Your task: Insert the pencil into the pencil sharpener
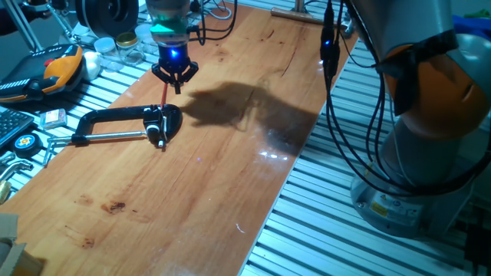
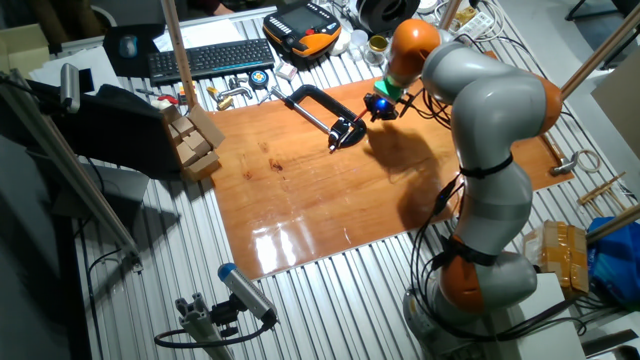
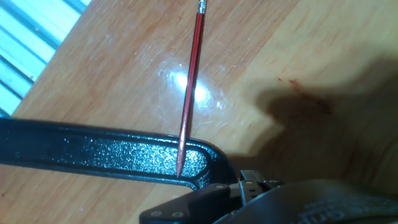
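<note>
The red pencil [image 1: 165, 95] lies slanted, with its tip on the head of the large black C-clamp [image 1: 115, 119]. In the hand view the pencil [image 3: 189, 93] runs from the top edge down to its point over the clamp's black bar [image 3: 93, 149]. My fingers show at the bottom of that frame. The pencil sharpener [image 1: 159, 132], a small black block with a pale part, sits at the clamp's jaw end. In the other fixed view the gripper [image 2: 380, 105] is beside the clamp [image 2: 318, 103].
The wooden board [image 1: 230, 169] lies on a slatted metal table. An orange-black device [image 1: 57, 65], jars [image 1: 123, 42] and a tape measure [image 1: 25, 142] crowd the board's left edge. A keyboard [image 2: 210, 58] and cardboard blocks [image 2: 190, 140] lie beyond it.
</note>
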